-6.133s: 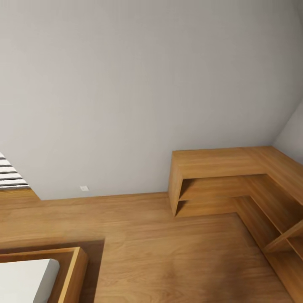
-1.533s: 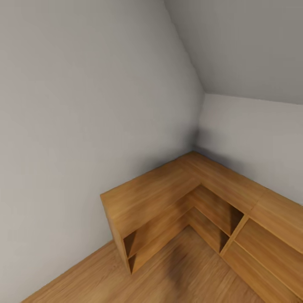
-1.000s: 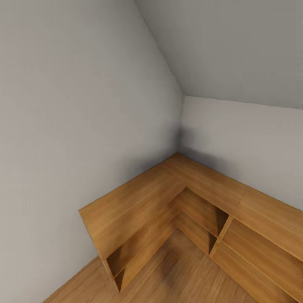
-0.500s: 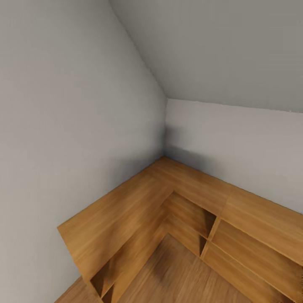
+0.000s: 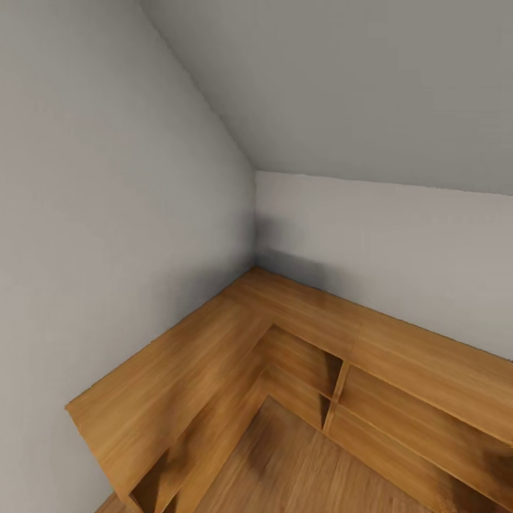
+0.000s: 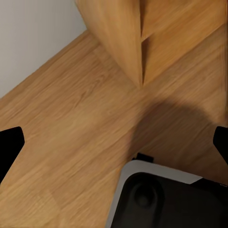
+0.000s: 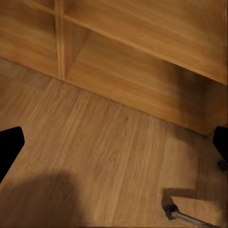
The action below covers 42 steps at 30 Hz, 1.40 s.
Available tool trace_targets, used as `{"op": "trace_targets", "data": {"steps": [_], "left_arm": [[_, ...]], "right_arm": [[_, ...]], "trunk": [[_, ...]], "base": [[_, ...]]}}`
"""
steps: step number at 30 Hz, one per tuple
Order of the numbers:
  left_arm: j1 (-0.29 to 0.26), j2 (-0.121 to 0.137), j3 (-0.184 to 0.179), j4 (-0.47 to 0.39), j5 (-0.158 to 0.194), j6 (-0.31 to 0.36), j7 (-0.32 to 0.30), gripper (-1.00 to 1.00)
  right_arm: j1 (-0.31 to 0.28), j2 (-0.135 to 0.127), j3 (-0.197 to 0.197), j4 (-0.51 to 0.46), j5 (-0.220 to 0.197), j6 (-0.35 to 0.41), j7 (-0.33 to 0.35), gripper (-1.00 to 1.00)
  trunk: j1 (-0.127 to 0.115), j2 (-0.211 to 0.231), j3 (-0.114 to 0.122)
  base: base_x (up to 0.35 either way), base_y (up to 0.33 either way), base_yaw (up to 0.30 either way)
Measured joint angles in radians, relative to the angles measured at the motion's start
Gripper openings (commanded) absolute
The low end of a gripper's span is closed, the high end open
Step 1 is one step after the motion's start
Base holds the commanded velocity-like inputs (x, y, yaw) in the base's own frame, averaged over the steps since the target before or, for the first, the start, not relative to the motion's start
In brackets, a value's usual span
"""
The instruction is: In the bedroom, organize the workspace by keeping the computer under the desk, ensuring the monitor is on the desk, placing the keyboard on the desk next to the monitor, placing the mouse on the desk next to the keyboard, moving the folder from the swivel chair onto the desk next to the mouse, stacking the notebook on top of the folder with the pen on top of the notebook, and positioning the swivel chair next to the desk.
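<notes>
Corner shelf unit [image 5: 299, 335]: low, L-shaped, light wood, set against grey walls [image 5: 107, 214], open compartments facing the wooden floor [image 6: 71, 128]; left fingers [image 6: 10, 145] and right fingers [image 7: 9, 147]: dark tips at the frame edges, spread wide, holding nothing; task items: whereabouts, heading and long axis cannot be told; risk, as judged: base [image 6: 161, 199] near the shelving, a turn could clip it.

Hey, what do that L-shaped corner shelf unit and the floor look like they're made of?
The shelf unit looks like warm honey-toned wood or wood veneer with a smooth satin finish; long grain streaks run along its top. The floor looks like similar wood planks or laminate, going by its plank seams and grain. Being a render, it's uncertain.
</notes>
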Motion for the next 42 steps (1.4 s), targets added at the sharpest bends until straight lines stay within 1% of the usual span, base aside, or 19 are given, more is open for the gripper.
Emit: {"op": "trace_targets", "data": {"steps": [4,10,17,27,42], "left_arm": [[0.0,0.0,-0.001,0.005,0.0,0.0,-0.001,1.0],[0.0,0.0,0.0,0.009,0.001,0.0,-0.001,1.0],[0.0,0.0,0.001,0.009,0.001,0.0,0.0,1.0],[0.0,-0.001,0.001,0.009,0.0,0.0,0.0,1.0],[0.0,-0.002,0.001,0.009,0.0,0.0,0.0,1.0]], "right_arm": [[0.0,0.0,0.001,0.0,-0.031,0.002,0.004,1.0],[0.0,-0.002,0.001,0.0,-0.055,0.007,0.008,1.0],[0.0,-0.005,0.0,0.0,-0.057,0.008,0.009,1.0],[0.0,-0.006,0.001,0.001,-0.058,0.007,0.009,1.0],[0.0,-0.005,0.004,0.002,-0.057,0.002,0.009,1.0]], "trunk": [[0.0,0.0,0.004],[0.0,0.0,0.01],[0.0,0.0,0.017],[0.0,0.0,0.027],[0.0,0.0,0.037]], "base": [[0.0,0.0,-0.225],[0.0,0.0,-0.225],[0.026,0.008,-0.225],[0.18,0.046,-0.226],[0.013,0.002,-0.261]]}}
